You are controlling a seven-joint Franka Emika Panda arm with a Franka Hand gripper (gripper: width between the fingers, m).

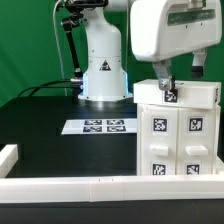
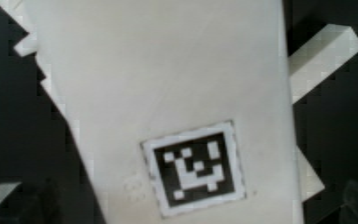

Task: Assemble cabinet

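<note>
One black bench (image 1: 40, 125) carried everything in the exterior view. Going from that view's left, a short white rail end (image 1: 8, 158) stood at the bench's edge, and a long low rail (image 1: 70, 186) ran along the near edge. Near the middle, the marker board (image 1: 100, 126) lay flat, just in front of the arm's white base (image 1: 103, 70). On the exterior view's right stood the cabinet (image 1: 178, 135), upright, close to the near rail, its front panels each bearing a square black-and-white tag (image 1: 159, 127). A white panel (image 1: 176, 93) lay across its top, with another tag showing at its front edge. The gripper (image 1: 169, 78) hung directly over that top panel, one grey metal finger (image 1: 164, 72) reaching down to it under the large white hand housing. From that view I could tell that the jaws stood wide apart, and that they did not hold the panel. In the wrist view, a long white panel (image 2: 158, 90) with one tag (image 2: 199, 166) filled most of the picture, tilted against the dark bench; another white piece (image 2: 314, 65) showed beside it, and the fingertips were not clearly seen.
</note>
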